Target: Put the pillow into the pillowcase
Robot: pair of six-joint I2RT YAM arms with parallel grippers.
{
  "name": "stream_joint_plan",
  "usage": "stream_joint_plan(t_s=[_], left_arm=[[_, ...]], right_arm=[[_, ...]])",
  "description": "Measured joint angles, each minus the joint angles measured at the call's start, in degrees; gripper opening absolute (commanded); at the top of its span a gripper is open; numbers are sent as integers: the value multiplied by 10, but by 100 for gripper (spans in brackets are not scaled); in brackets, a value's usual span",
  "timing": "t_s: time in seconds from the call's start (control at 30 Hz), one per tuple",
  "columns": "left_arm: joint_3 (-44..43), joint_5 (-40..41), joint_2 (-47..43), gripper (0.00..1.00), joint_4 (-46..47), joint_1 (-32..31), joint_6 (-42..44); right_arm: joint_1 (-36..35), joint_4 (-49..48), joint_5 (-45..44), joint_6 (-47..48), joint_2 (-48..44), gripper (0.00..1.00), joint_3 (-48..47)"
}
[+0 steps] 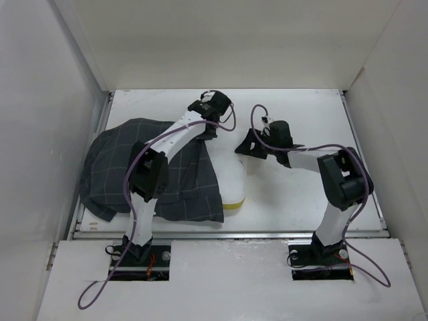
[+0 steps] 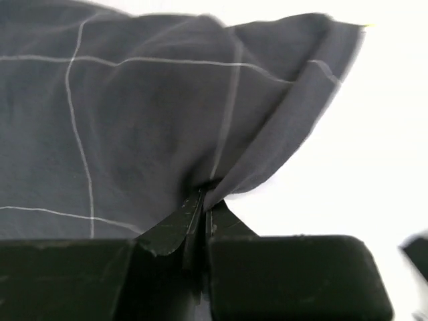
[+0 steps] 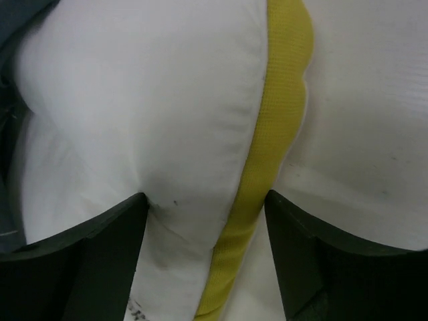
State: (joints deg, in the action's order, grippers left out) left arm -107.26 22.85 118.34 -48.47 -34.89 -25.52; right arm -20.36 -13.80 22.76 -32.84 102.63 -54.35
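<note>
Pillow [image 1: 235, 182], soft white, yellow-edged, lies crosswise on white table [image 1: 301, 114], mostly inside dark grey checked pillowcase [image 1: 110, 167], bare end pointing right. Left gripper [image 2: 200, 200] clenches pillowcase hem; right gripper [image 3: 204, 200] stands spread astride pillow's end.

Dark charcoal pillowcase [image 1: 110, 167], thin light windowpane grid, spread rumpled and mostly flat over the left side of the table [image 1: 301, 194]. Far right part gathered up into 1 tight pinched fold, hem doubled over beside it. Big soft white pillow [image 1: 233, 180] poking out past the cloth's right edge, near the middle. Only 1 end showing. Yellow band [image 3: 284, 100] along its seam, brightest at the near corner. Rest hidden by fabric; inside or merely underneath, impossible to tell.
</note>
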Motion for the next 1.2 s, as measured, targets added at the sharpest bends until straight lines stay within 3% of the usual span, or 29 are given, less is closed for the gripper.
stream_joint_plan(t_s=[0.03,0.07,0.27,0.37,0.53,0.63,0.83,1.03,1.13,1.2], left_arm=[[-6,-2,0,0,-1,0,2],[-14,-4,0,0,-2,-1,5],[-107,-52,4,0,-15,-26,49],[-203,-87,16,0,-22,-43,71],[-304,-142,15,0,-27,-100,104],[-306,-129,0,0,-15,-137,125],[-306,-140,-12,0,-10,-143,133],[-279,-162,-30,0,-4,-179,130],[-196,-156,-78,1,11,-226,123],[-151,-158,-106,15,19,-240,113]], right_arm=[[-1,-12,16,-1,14,27,-5],[-3,-26,33,0,24,0,-10],[-30,-128,104,7,27,0,-9],[-37,-186,130,4,-2,0,11],[-45,-342,136,-36,-45,0,37],[-51,-442,133,-68,-47,0,46],[-79,-523,36,-118,-44,0,69],[-84,-504,-108,-167,-36,0,102],[-58,-515,-130,-194,-35,3,148],[-35,-508,-137,-208,-35,10,170]])
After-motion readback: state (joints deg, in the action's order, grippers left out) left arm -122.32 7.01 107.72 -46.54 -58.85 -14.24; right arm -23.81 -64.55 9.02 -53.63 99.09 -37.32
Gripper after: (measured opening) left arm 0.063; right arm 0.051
